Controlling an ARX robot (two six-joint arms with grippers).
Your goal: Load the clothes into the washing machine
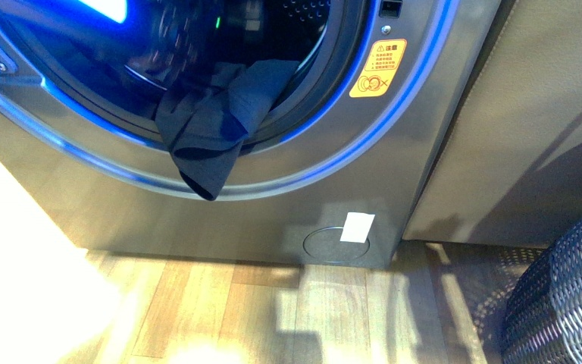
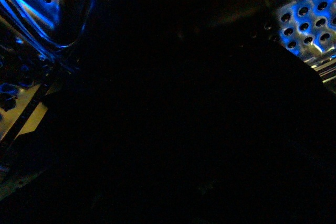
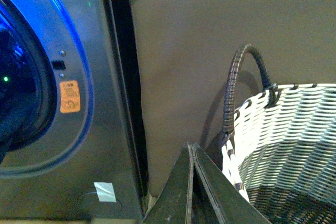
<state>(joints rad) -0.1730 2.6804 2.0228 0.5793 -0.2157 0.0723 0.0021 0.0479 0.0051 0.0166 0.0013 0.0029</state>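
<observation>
The dark navy clothes (image 1: 220, 114) lie in the round mouth of the silver-grey washing machine (image 1: 197, 212), with one end hanging out over the black-rimmed porthole's lower edge. The orange warning sticker (image 1: 378, 68) sits beside the porthole. The left wrist view is mostly dark; only bits of the perforated steel drum (image 2: 307, 24) show, so the left gripper is inside the drum and its jaws are hidden. My right gripper (image 3: 191, 148) is shut and empty, next to the machine (image 3: 79, 156) and to the left of a woven basket (image 3: 294, 140).
A beige flat-sided cabinet (image 1: 530, 129) stands right of the machine. The dark woven basket (image 1: 568, 296) sits on the wooden floor (image 1: 273, 318) at the lower right. A white label (image 1: 358, 227) is on the machine's lower panel.
</observation>
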